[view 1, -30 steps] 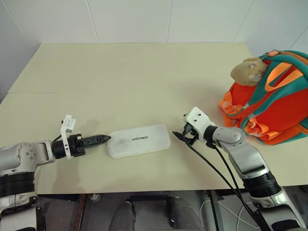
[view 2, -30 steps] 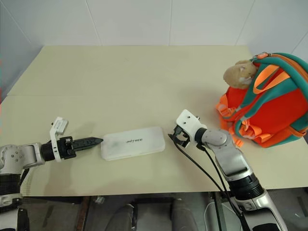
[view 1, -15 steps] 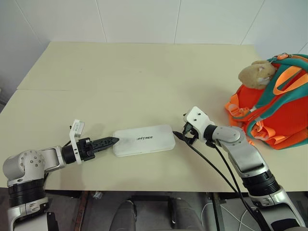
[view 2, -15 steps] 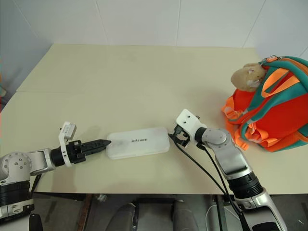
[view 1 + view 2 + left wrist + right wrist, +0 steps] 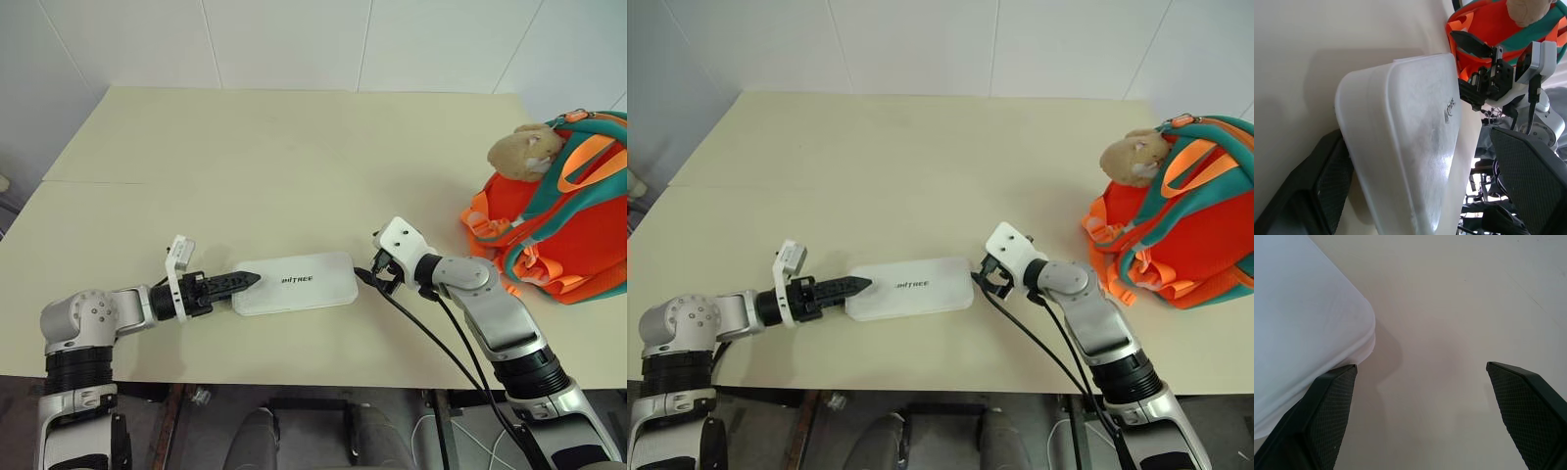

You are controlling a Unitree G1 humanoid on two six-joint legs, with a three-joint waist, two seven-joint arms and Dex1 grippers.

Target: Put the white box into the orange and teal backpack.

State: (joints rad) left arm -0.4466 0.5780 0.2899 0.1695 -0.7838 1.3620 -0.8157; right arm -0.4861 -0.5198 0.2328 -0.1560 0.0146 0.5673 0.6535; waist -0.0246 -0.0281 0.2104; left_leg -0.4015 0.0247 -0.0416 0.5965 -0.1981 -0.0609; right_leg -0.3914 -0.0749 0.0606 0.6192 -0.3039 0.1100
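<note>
- I see the white box [image 5: 295, 283] lying flat on the pale bench [image 5: 294, 147], near the front edge and about midway across, lettering side up.
- My left claw [image 5: 245, 280] sits at the box's left end, pointing along the bench toward the right. Its black fingers stand apart, and in the left wrist view the box's end lies between them, one finger [image 5: 1317, 196] low against the side of the box, the other well off on the far side.
- I cannot tell from the head views whether the left fingertips press on the box or only lie against it; nothing is clamped.
- My right claw [image 5: 370, 274] is at the box's right end, aimed leftward and slightly down. Its fingers are spread wide; in the right wrist view one finger [image 5: 1327, 406] is just beside the box's rounded corner [image 5: 1359, 328] and the other stands over bare bench.
- The box is thus between the two claws, resting on the bench, not lifted.
- The orange and teal backpack [image 5: 558, 215] stands at the bench's right edge, well apart from the box, with a tan plush toy [image 5: 519, 149] on its upper left side.
- Black cables [image 5: 431, 338] run along my right arm.
</note>
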